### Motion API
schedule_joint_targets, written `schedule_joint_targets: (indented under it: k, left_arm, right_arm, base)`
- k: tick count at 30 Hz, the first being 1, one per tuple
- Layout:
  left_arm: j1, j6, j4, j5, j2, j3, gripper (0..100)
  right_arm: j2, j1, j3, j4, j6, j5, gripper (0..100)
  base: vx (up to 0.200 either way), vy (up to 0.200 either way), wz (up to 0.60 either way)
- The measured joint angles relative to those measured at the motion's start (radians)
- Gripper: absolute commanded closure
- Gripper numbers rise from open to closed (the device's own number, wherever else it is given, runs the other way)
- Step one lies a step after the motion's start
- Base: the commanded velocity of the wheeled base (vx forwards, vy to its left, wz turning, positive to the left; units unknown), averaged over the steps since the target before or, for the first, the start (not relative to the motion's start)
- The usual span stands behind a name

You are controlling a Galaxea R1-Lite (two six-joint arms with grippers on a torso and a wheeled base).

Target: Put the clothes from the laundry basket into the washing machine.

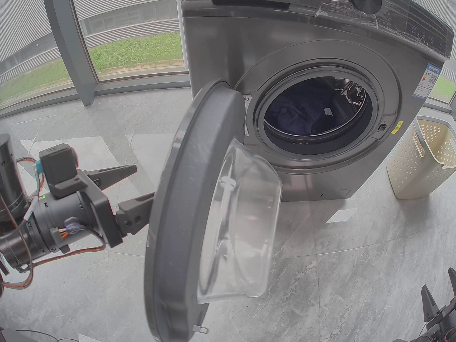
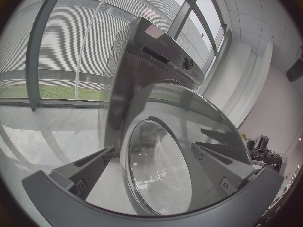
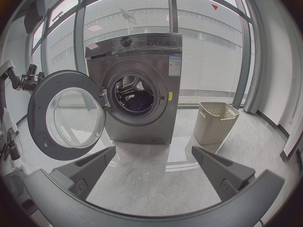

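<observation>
Clothes (image 1: 304, 110), dark blue, were recorded lying inside the drum of the washing machine (image 1: 213, 48), low in the opening. In the right wrist view the same dark heap (image 3: 135, 101) was seen behind the round port of the machine (image 3: 176, 89).

The door (image 1: 190, 205) was noted swung wide open, at about 7 o'clock from the port, hinged at the port's 9 o'clock edge, its clear bowl facing outward. The laundry basket (image 1: 418, 176), cream and perforated, was found upright on the grey floor (image 1: 332, 271) at 3 o'clock of the machine, just beside it.

The left gripper (image 1: 142, 184) was held at 9 o'clock of the door, close against its outer face. Its jaws were spread wide and nothing was gripped. Contact between the lower finger and the door rim could not be settled. In the left wrist view the door's outer face (image 2: 189, 111) was seen between and beyond the fingers of that gripper (image 2: 152, 149).

The right gripper (image 1: 438, 281) was logged at 5 o'clock, low and well apart from machine and basket, jaws parted wide and empty (image 3: 153, 150). The clothes lay well apart from both sets of jaws.
</observation>
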Motion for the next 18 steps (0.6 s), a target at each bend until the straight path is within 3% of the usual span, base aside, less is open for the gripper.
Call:
schedule_joint_targets:
  k: [12,18]
  left_arm:
    - [-0.136,-0.001,-0.006,-0.002,0.154,-0.145,0]
    - [-0.170,-0.004,-0.011,-0.004,0.241,-0.236,0]
  right_arm:
    - [0.000,0.000,0.000,0.000,0.000,0.000,0]
    - [0.000,0.000,0.000,0.000,0.000,0.000,0]
  base:
    - [0.000,0.000,0.00]
    - [0.000,0.000,0.00]
